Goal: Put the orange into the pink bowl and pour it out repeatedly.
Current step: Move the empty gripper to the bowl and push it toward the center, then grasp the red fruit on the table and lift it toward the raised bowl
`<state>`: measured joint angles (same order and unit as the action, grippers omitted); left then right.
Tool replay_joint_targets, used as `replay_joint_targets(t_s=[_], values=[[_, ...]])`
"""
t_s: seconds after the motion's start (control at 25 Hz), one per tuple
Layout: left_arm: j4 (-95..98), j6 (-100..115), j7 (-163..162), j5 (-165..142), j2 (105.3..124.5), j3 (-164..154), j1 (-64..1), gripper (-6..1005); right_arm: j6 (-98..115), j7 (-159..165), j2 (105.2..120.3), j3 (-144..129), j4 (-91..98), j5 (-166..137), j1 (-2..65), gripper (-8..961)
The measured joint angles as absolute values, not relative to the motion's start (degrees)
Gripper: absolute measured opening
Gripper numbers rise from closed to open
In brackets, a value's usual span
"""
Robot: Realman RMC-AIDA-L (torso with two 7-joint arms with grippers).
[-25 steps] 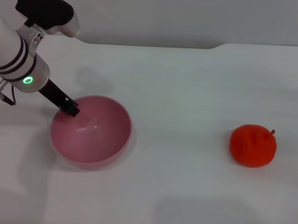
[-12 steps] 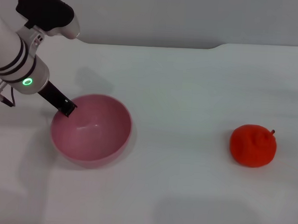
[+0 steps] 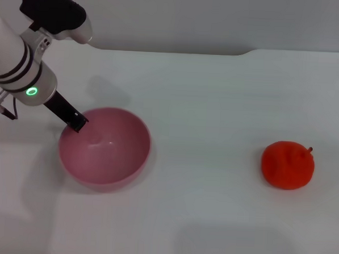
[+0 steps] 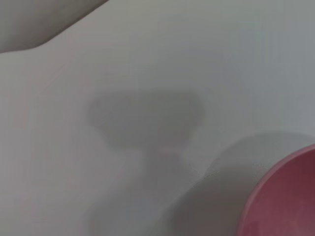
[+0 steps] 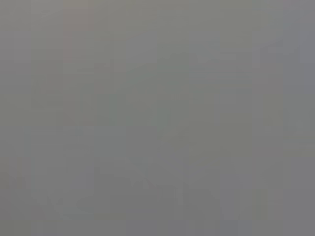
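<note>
Legible text: none is found in any view.
Labels and brands: none are seen on the pink bowl (image 3: 104, 155), whose surface is plain.
Markings on the orange (image 3: 287, 165): none are seen.
Numbers: none are seen on the white table (image 3: 216, 106).
Signs: one lit green ring indicator is seen on the left arm (image 3: 31, 91); no characters are carried by it.
Left wrist view: no writing is shown.
Right wrist view: a uniform grey field is shown, with nothing readable.

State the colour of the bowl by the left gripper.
Plain glossy pink; the pink bowl shows best in the head view.
</note>
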<state>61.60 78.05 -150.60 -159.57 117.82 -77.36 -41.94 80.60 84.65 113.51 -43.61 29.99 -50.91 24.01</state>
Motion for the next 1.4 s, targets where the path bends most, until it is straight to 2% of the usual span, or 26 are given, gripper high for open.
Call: replay_joint_targets(t_s=[0.16, 0.24, 0.32, 0.48, 0.56, 0.8, 1.28, 1.4], values=[[61.71, 77.87, -150.05, -159.60, 117.75, -77.34, -42.48, 73, 90.38, 96.46, 111.25, -41.97, 41.42, -71.87, 26.13, 633], [61.71, 77.81, -149.74, -159.62, 117.72, -77.25, -42.66, 73, 96.54, 101.54, 110.24, -41.63, 49.59, -88.59, 29.48, 633], [61.77, 77.78, -149.08, -159.63, 117.67, -76.96, -42.92, 73, 97.99, 103.48, 109.84, -41.76, 51.35, -93.69, 31.05, 629], [61.85, 77.95, -148.65, -159.70, 117.53, -76.81, -43.87, 73, 103.33, 110.36, 108.63, -43.65, 54.84, -115.64, 38.42, 622], [61.86, 77.99, -148.26, -159.72, 117.50, -76.80, -44.34, 69, 103.32, 114.38, 109.10, -45.97, 56.64, -127.15, 41.65, 618], [62.29, 78.52, -147.77, -159.80, 117.48, -76.57, -46.48, 53, 99.77, 123.42, 112.54, -56.34, 62.21, -146.62, 45.41, 607], [64.17, 80.61, -147.78, -159.97, 117.67, -75.85, -48.91, 46, 93.83, 125.92, 114.53, -62.49, 58.54, -152.83, 44.23, 585], [64.28, 81.04, -147.79, -159.97, 117.75, -75.92, -49.18, 46, 90.73, 125.97, 115.41, -62.58, 56.21, -154.65, 43.94, 579]])
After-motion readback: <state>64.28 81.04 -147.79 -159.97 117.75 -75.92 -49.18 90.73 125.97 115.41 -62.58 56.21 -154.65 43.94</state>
